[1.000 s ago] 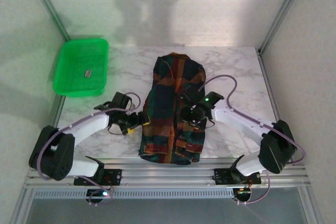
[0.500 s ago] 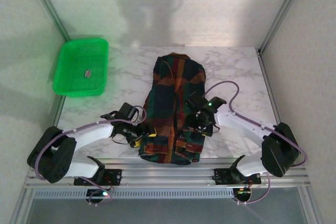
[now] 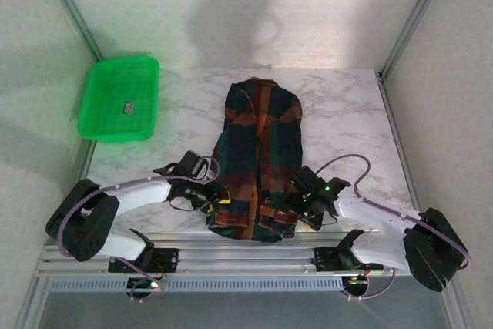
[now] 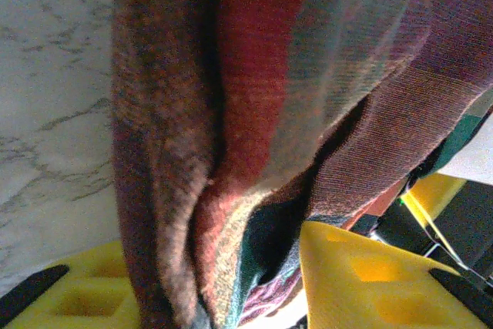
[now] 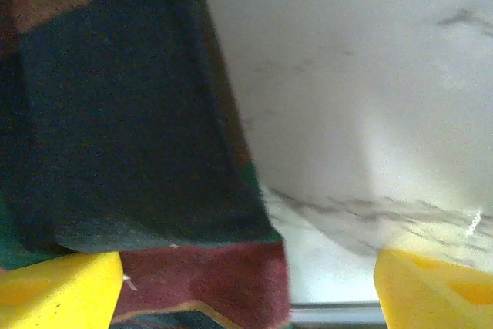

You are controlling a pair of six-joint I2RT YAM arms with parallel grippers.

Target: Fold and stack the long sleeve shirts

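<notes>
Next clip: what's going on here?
Two robot arms are working on a plaid shirt that lies as a long narrow strip on the table. Both claws are at its near hem. The left claw has the left edge bunched between its fingers, though I cannot tell how tightly. The right claw is open, straddling the right corner. The hem is not yet lifted.

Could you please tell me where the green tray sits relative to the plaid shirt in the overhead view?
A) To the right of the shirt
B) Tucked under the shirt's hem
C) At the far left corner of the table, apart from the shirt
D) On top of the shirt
C: the green tray rests at the far left corner of the table, with bare marble between it and the plaid shirt lying mid-table.
</notes>
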